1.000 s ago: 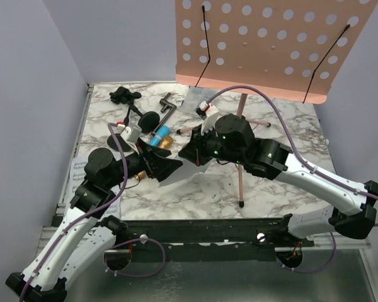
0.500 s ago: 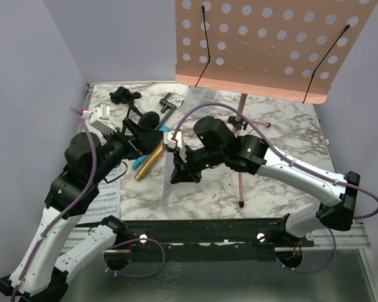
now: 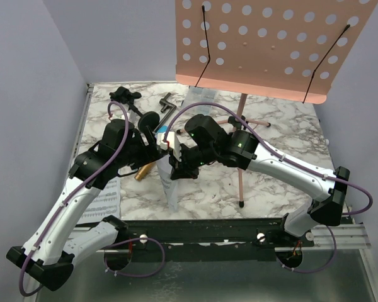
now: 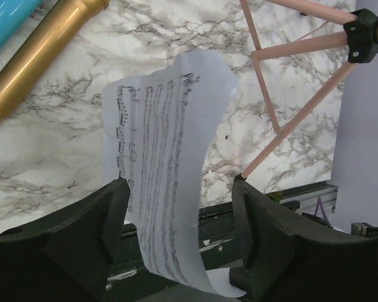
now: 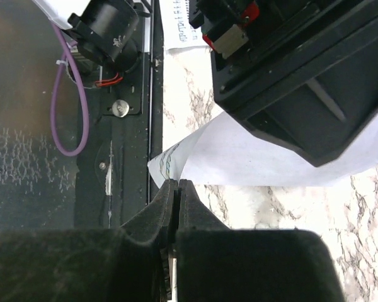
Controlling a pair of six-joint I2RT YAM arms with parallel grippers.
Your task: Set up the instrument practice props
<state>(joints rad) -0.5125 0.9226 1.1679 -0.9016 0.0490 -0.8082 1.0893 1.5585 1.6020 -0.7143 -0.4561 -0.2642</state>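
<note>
My right gripper (image 3: 175,171) (image 5: 176,182) is shut on the edge of a white music page (image 3: 171,192) (image 5: 258,157), which hangs curled above the table. My left gripper (image 3: 156,151) (image 4: 179,189) is open, and the page (image 4: 157,157) hangs between its jaws without being pinched. The pink perforated music rack (image 3: 271,44) stands at the back on rose-gold tripod legs (image 3: 240,170) (image 4: 283,119). The gold microphone (image 3: 143,170) (image 4: 44,50) and the blue microphone (image 3: 160,130) (image 4: 6,19) lie beside the left arm. Two black round-based poles (image 3: 148,117) lie at the back left.
Another music page (image 3: 104,201) lies at the table's left front edge. A small clear plastic box (image 3: 198,97) sits under the rack. A dark metal rail (image 3: 208,229) runs along the near edge. Grey walls close in on both sides.
My left arm has swung left and down, so its open jaws now stand around the hanging page. My right gripper keeps hold of the page and has moved lower.
</note>
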